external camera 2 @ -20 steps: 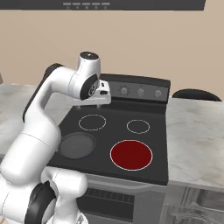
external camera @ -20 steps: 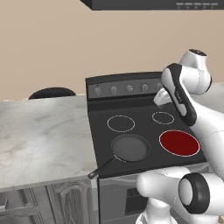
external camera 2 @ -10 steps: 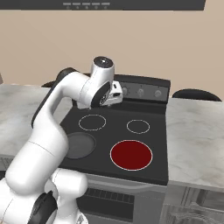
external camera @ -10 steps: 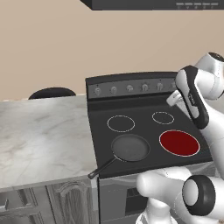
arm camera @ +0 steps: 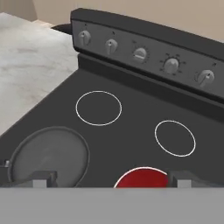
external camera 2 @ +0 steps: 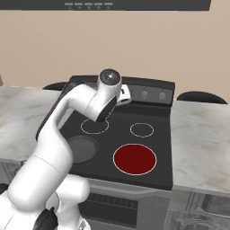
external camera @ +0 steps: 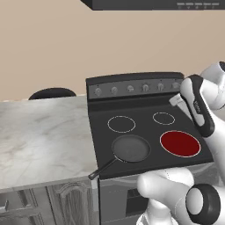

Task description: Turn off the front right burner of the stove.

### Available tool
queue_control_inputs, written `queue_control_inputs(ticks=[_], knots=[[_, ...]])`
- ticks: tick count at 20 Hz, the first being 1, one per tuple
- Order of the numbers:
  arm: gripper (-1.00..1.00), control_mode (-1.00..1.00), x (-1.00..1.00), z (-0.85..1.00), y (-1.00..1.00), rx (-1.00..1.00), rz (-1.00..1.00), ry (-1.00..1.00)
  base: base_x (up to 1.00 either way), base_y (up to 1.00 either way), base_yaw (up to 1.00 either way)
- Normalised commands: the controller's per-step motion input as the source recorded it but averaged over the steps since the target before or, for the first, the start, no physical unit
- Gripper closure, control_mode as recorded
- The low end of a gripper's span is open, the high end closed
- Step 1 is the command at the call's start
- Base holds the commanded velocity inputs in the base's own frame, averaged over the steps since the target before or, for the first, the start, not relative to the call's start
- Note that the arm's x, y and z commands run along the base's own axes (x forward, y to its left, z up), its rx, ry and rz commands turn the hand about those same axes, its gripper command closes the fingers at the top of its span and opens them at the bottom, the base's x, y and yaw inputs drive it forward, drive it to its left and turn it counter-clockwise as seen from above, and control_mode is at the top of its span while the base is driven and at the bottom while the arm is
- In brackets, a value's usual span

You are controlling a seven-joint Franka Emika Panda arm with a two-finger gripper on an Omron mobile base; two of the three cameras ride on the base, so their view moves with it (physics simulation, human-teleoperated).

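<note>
The stove (arm camera: 131,127) is a black range with a flat cooktop and an upright panel carrying several grey knobs (arm camera: 170,64). Its front right burner (external camera: 179,143) glows as a solid red disc (external camera 2: 134,159), and its far edge shows low in the hand view (arm camera: 142,176). My gripper (arm camera: 113,179) hangs open over the cooktop and faces the knob panel, with nothing between its fingers. In the base views the hand (external camera 2: 123,94) hovers above the back of the cooktop, a little in front of the panel's right half (external camera: 176,100).
A round dark frying pan (external camera: 131,147) sits on the front left zone, its handle pointing out over the front edge. Two white-outlined rings mark the back zones (arm camera: 98,107). Marble counters (external camera: 39,136) flank the stove on both sides. A hood hangs above.
The arm has swung to the right across the cooktop, carrying the hand toward the right half of the knob panel. The gripper stays open. The burner is still red.
</note>
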Motion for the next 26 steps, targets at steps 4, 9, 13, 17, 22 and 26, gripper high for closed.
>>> queue_control_inputs(ticks=[4, 9, 13, 17, 22, 26], knots=[[-1.00, -1.00, 0.47, 0.00, 0.00, 0.08, -0.12, -0.08, 0.00, 0.00, 0.00], [-1.00, -1.00, 0.46, 0.00, -0.01, 0.11, -0.14, -0.04, 0.00, 0.00, 0.00], [-1.00, -1.00, 0.42, 0.00, -0.07, 0.14, -0.16, -0.01, 0.00, 0.00, 0.00], [-1.00, -1.00, 0.39, 0.00, -0.10, 0.14, -0.17, 0.00, 0.00, 0.00, 0.00], [-1.00, -1.00, 0.27, 0.00, -0.20, 0.15, -0.15, -0.01, 0.00, 0.00, 0.00], [-1.00, -1.00, 0.14, 0.00, -0.28, 0.16, -0.12, -0.03, 0.00, 0.00, 0.00]])
